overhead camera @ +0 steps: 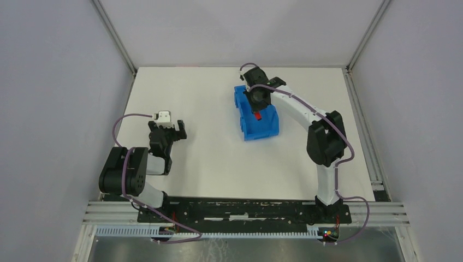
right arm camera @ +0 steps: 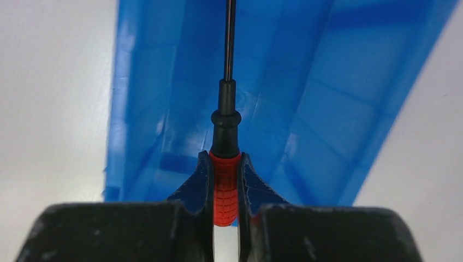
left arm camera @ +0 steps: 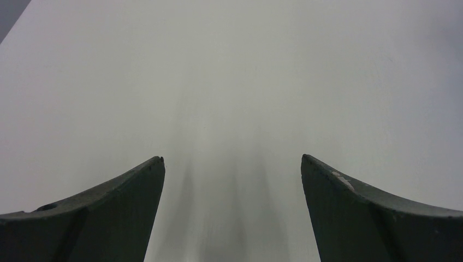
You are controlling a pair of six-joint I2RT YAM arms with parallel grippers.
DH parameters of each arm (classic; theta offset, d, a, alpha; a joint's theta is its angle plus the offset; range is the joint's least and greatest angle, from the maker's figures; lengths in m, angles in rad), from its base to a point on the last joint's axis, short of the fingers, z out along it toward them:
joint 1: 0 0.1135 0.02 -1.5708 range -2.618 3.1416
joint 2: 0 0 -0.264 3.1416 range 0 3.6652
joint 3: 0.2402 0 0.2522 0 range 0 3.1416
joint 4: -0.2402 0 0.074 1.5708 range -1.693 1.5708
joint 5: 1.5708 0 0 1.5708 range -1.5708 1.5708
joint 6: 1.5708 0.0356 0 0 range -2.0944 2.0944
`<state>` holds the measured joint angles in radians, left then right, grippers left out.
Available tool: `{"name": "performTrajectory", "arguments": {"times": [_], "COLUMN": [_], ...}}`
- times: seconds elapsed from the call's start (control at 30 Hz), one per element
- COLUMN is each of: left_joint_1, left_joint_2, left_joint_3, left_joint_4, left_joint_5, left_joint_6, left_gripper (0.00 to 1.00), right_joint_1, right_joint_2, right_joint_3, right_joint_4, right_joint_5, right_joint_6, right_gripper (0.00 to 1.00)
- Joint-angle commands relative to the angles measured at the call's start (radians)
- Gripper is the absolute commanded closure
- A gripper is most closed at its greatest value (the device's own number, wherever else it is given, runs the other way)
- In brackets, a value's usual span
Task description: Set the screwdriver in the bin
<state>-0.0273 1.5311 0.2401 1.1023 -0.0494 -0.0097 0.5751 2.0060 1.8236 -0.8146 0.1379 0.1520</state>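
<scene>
The screwdriver [right arm camera: 225,188] has a ribbed red handle, a black collar and a thin black shaft running up out of the right wrist view. My right gripper [right arm camera: 224,158] is shut on that red handle, both jaws pressed against its sides. Below it lies the blue bin [right arm camera: 327,109], its floor and walls filling the view. From above, the right gripper [overhead camera: 256,112] hangs over the blue bin [overhead camera: 265,128], and a bit of the screwdriver's red handle [overhead camera: 257,115] shows under it. My left gripper [left arm camera: 232,159] stands open over bare table, far left of the bin.
The white table [overhead camera: 207,158] is ringed by grey enclosure walls with metal rails. The left arm [overhead camera: 164,136] rests near the table's left side. A rail with cable trunking [overhead camera: 245,213] runs along the near edge.
</scene>
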Motion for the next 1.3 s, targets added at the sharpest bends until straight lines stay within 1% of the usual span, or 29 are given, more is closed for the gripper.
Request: {"name": "performTrajectory", "arguments": {"times": [0.0, 0.17, 0.27, 0.37, 0.4, 0.43, 0.53, 0.67, 0.77, 0.8, 0.83, 0.9, 0.93, 0.97, 1.07, 1.13, 1.2, 1.27], "left_joint_1": [0.007, 0.007, 0.007, 0.007, 0.007, 0.007, 0.007, 0.007, 0.007, 0.007, 0.007, 0.007, 0.007, 0.007, 0.007, 0.007, 0.007, 0.007], "left_joint_2": [0.002, 0.001, 0.001, 0.001, 0.002, 0.001, 0.002, 0.002, 0.002, 0.002, 0.001, 0.001, 0.001, 0.0, 0.001, 0.001, 0.001, 0.001], "left_joint_3": [0.015, 0.015, 0.015, 0.015, 0.015, 0.014, 0.015, 0.015, 0.015, 0.015, 0.015, 0.015, 0.015, 0.015, 0.015, 0.015, 0.015, 0.015], "left_joint_4": [0.05, 0.05, 0.05, 0.049, 0.049, 0.05, 0.05, 0.05, 0.05, 0.05, 0.05, 0.05, 0.05, 0.05, 0.05, 0.05, 0.05, 0.05], "left_joint_5": [0.001, 0.001, 0.0, 0.0, 0.0, 0.001, 0.001, 0.001, 0.001, 0.001, 0.0, 0.001, 0.0, 0.0, 0.001, 0.001, 0.001, 0.001], "left_joint_6": [-0.016, -0.016, -0.016, -0.016, -0.016, -0.017, -0.016, -0.016, -0.016, -0.016, -0.016, -0.016, -0.016, -0.016, -0.016, -0.016, -0.016, -0.016], "left_gripper": [0.0, 0.0, 0.0, 0.0, 0.0, 0.0, 0.0, 0.0, 0.0, 0.0, 0.0, 0.0, 0.0, 0.0, 0.0, 0.0, 0.0, 0.0], "right_joint_1": [0.014, 0.014, 0.014, 0.014, 0.014, 0.014, 0.014, 0.015, 0.014, 0.014, 0.014, 0.014, 0.011, 0.011, -0.002, -0.023, -0.048, -0.072], "right_joint_2": [0.058, 0.113, 0.147, 0.162, 0.161, 0.156, 0.117, 0.019, -0.069, -0.098, -0.139, -0.222, -0.27, -0.312, -0.461, -0.568, -0.693, -0.808], "right_joint_3": [-0.105, -0.171, -0.175, -0.179, -0.178, -0.176, -0.164, -0.136, -0.109, -0.1, -0.099, -0.12, -0.141, -0.163, -0.294, -0.421, -0.581, -0.76], "right_joint_4": [0.121, 0.217, 0.231, 0.23, 0.228, 0.223, 0.208, 0.197, 0.187, 0.184, 0.184, 0.204, 0.22, 0.239, 0.311, 0.382, 0.477, 0.589], "right_joint_5": [0.055, 0.034, 0.052, 0.055, 0.057, 0.057, 0.056, 0.064, 0.067, 0.08, 0.096, 0.159, 0.186, 0.219, 0.322, 0.359, 0.397, 0.392], "right_joint_6": [-0.012, -0.003, 0.009, 0.017, 0.021, 0.024, 0.026, 0.021, -0.002, -0.01, -0.017, -0.031, -0.039, -0.051, -0.078, -0.096, -0.099, -0.099], "right_gripper": [1.0, 1.0, 0.95, 0.82, 0.75, 0.71, 0.64, 0.57, 0.47, 0.43, 0.35, 0.15, 0.07, 0.02, 0.02, 0.02, 0.02, 0.02]}}
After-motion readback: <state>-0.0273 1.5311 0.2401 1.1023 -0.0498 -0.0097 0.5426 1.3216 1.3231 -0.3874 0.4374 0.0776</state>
